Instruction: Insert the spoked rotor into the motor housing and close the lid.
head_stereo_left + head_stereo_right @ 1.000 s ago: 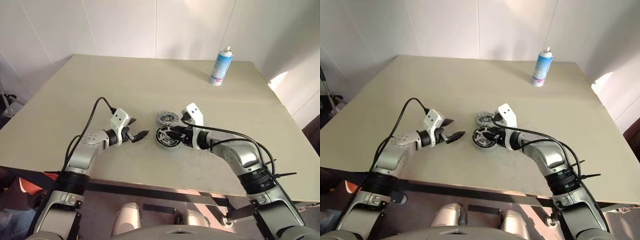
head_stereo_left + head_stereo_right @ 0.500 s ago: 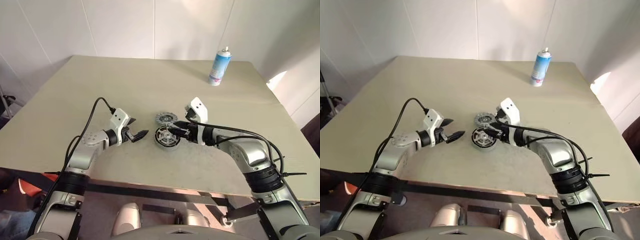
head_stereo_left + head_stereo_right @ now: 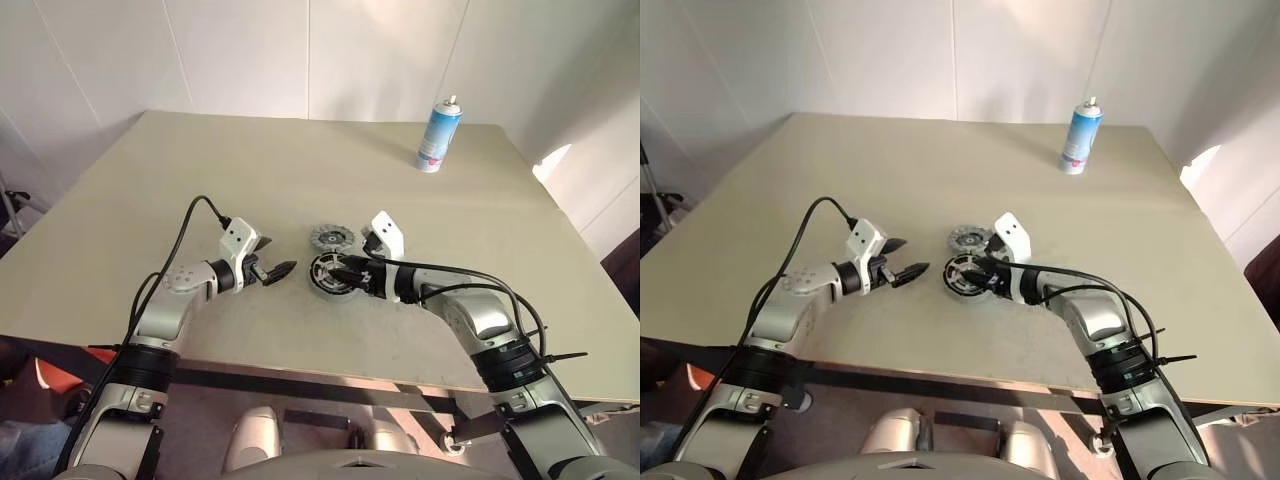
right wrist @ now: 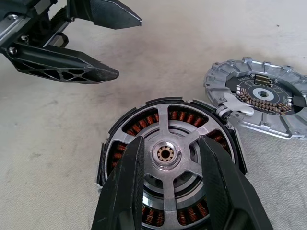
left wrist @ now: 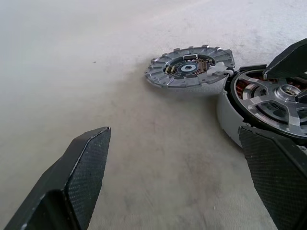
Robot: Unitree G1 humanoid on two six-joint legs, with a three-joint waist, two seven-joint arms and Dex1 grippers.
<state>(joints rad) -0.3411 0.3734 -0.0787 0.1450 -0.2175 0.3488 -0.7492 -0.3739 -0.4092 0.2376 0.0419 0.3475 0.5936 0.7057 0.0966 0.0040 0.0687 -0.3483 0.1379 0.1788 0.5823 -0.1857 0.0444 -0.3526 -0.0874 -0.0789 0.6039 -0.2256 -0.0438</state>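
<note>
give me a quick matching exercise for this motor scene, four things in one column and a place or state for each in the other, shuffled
Things:
1. spoked rotor
2. lid
3. spray can
4. left gripper

Places or states:
A. upright at the table's far edge
B. open, holding nothing
C. seated in the motor housing
D. flat on the table beside the housing

Pairs: 1-C, 2-D, 3-A, 4-B

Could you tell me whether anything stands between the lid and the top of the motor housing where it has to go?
Yes: the right gripper hangs over the motor housing, its fingers above the seated spoked rotor. The lid lies on the table beside the housing.
</note>
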